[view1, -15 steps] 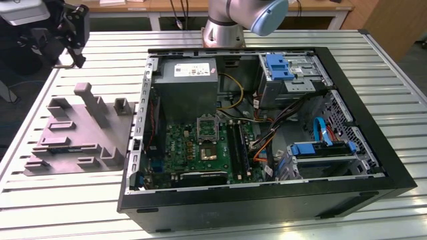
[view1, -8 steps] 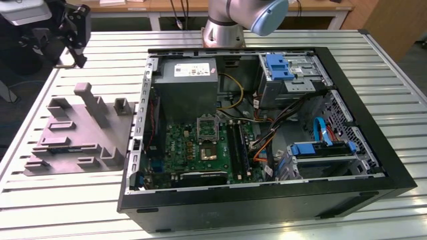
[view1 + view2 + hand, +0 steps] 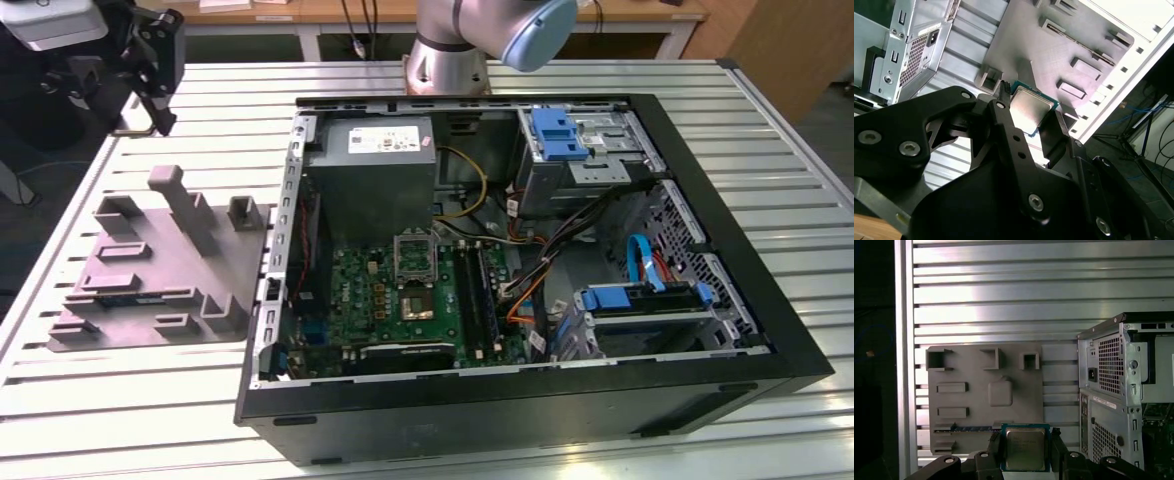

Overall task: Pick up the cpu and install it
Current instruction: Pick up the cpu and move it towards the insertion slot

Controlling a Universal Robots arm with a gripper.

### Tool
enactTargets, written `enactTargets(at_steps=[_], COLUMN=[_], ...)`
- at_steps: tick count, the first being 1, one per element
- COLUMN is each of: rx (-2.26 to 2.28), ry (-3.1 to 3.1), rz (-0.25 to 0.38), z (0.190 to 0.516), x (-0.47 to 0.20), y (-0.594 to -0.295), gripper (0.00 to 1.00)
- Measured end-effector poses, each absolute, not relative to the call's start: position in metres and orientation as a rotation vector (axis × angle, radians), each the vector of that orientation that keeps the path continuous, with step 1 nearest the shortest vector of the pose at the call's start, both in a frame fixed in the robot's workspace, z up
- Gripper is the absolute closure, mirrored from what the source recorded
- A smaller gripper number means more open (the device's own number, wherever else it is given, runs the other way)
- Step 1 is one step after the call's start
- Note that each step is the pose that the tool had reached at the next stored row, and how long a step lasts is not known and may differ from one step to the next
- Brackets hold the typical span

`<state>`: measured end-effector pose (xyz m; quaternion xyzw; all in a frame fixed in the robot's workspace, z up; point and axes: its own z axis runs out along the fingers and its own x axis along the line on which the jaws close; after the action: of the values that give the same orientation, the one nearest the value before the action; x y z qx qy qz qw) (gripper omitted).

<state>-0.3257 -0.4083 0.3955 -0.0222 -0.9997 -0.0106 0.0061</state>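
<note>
The cpu (image 3: 1025,449), a flat square chip with a silvery top and a thin rim, sits clamped between the black fingers (image 3: 995,448) of my gripper (image 3: 1025,452). In the second wrist view the cpu (image 3: 1030,109) is held by its two opposite edges in the gripper (image 3: 1030,120). In the exterior view the gripper (image 3: 158,75) hangs high above the table at the far left, over the grey fixture plate (image 3: 160,275) and well away from the case. The black-framed socket (image 3: 416,304) on the green motherboard lies open inside the case.
The open computer case (image 3: 747,250) lies on its side on the slatted metal table (image 3: 134,400), with a power supply (image 3: 374,160), cables and blue drive brackets inside. The fixture plate (image 3: 984,390) has raised blocks and slots. Its case-side edge is next to the case wall (image 3: 1104,390).
</note>
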Motion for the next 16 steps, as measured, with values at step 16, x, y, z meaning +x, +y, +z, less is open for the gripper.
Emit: enactTargets(at_steps=[16], rx=[-0.069], ry=[-3.128], rz=[-0.033], z=[0.3955], x=[-0.3194], y=[-0.4083], gripper=[0.53])
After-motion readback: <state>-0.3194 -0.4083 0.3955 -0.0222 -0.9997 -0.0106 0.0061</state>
